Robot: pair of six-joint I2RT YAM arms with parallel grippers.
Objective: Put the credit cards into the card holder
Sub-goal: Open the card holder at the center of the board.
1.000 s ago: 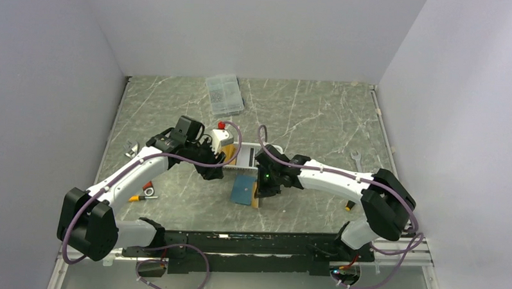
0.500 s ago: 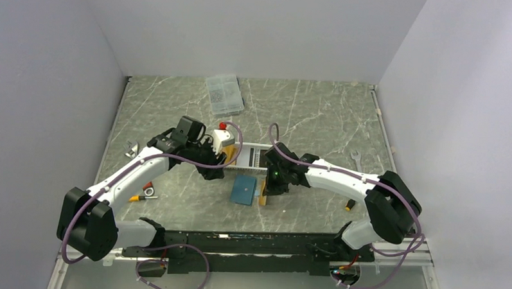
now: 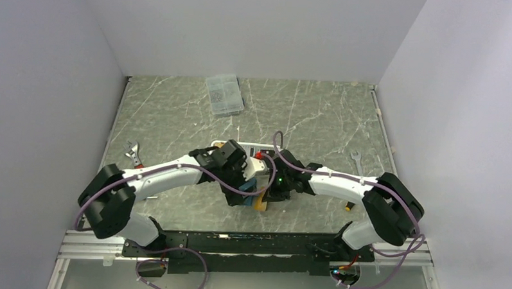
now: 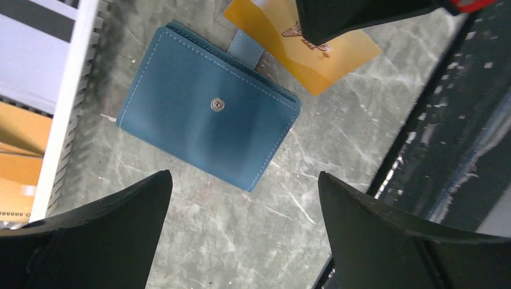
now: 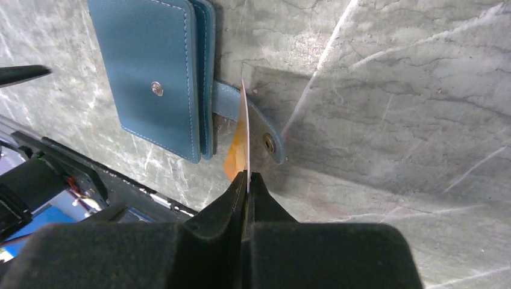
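Observation:
The teal-blue card holder (image 4: 208, 114) lies shut on the table, snap side up, its strap (image 5: 259, 129) sticking out to the side. My left gripper (image 4: 244, 180) hovers over its near edge, open and empty. Just beside the holder, my right gripper (image 5: 247, 177) is shut on a yellow-gold credit card (image 5: 241, 144), which stands on edge over the strap. The same card (image 4: 313, 66) shows flat-on in the left wrist view. From above, the left arm hides most of the holder (image 3: 247, 183). More cards (image 4: 18, 138) lie in the white basket.
The white slatted basket (image 4: 72, 90) stands right behind the holder. A clear compartment box (image 3: 224, 94) sits at the back. Wrenches lie at the left (image 3: 133, 154) and at the right (image 3: 357, 159). The table's near edge and black rail (image 4: 446, 120) run close by.
My left arm has swung from the basket to above the card holder, and its jaws have opened wide. The right gripper, still holding the yellow card, shifted slightly beside the holder.

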